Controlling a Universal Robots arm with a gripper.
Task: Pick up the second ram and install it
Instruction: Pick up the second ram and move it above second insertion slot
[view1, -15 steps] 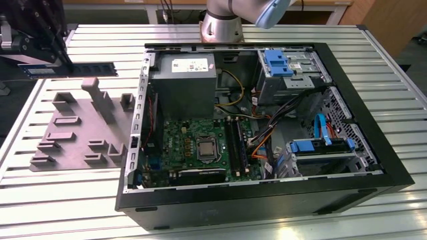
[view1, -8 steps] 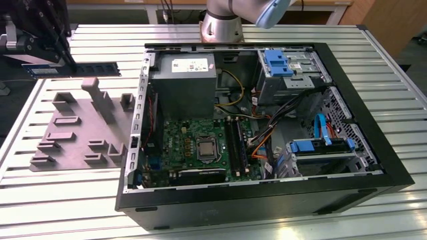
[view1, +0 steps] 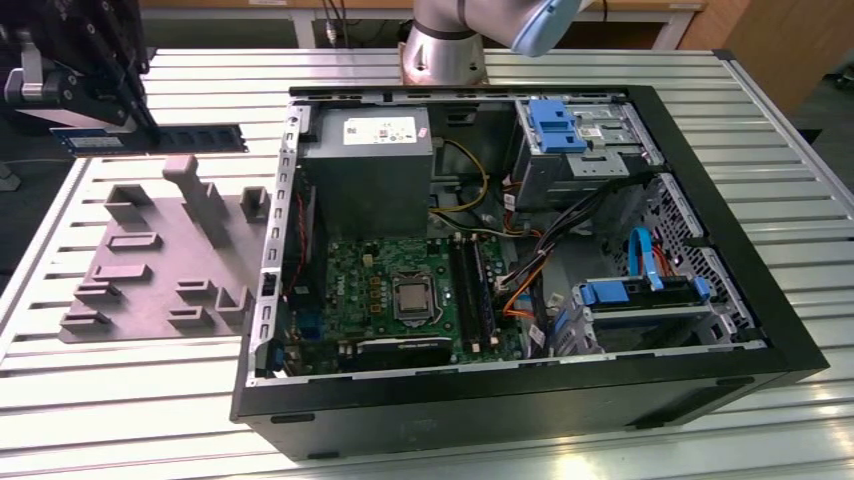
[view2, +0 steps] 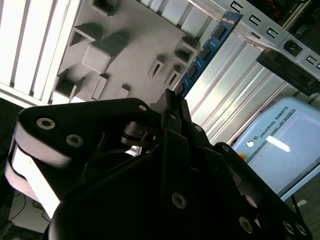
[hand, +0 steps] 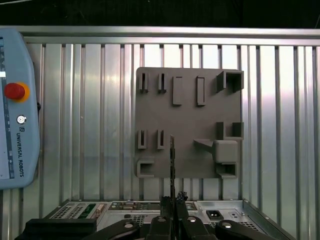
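Endwise, second ram (view2: 205, 52) in pincer (view2: 172, 100) (aloft)

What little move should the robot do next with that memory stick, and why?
Probably carry the second ram toward the exterior view's right, over the open computer case. The gripper is shut on the stick out by the grey holder plate, while the long black sockets on the green board sit inside the case, apart from it.

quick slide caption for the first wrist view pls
Hand grips the second ram, seen edge-on against the grey holder plate on the ribbed table.
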